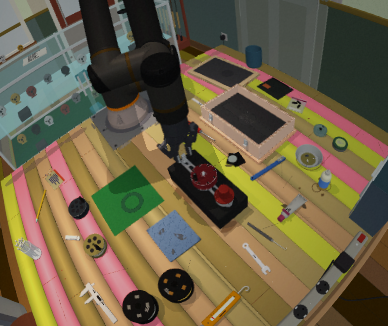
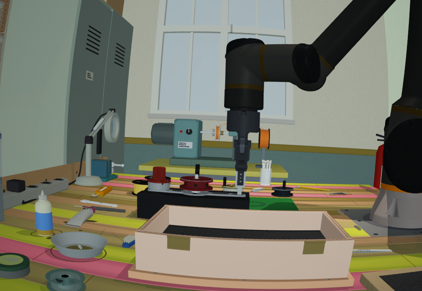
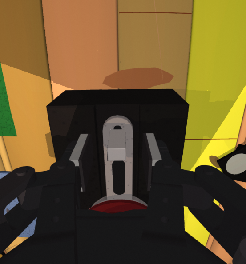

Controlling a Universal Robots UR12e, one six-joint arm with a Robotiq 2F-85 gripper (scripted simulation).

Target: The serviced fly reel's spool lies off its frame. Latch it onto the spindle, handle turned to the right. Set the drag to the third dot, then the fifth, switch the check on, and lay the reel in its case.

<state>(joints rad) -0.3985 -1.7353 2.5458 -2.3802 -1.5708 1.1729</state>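
The fly reel (image 1: 204, 177) lies on a black block (image 1: 208, 192) in the middle of the bench, its red spool (image 2: 196, 182) seated on the frame and a red drag knob (image 2: 158, 175) at one end. A grey arm of the frame runs to the other end and carries a small grey check switch (image 3: 116, 152). My gripper (image 3: 115, 152) is down over that end of the arm, open, with the switch between its fingers, and it holds nothing. The open case (image 2: 244, 242) stands beside the block.
Behind the work, a line-winding machine (image 2: 180, 139) stands under the window. A green mat (image 1: 127, 198) and a blue cloth (image 1: 174, 234) lie beside the block. Spare spools (image 1: 175, 285), a wrench (image 1: 255, 258), a tube (image 1: 291, 208) and a dish (image 1: 309, 156) are scattered around.
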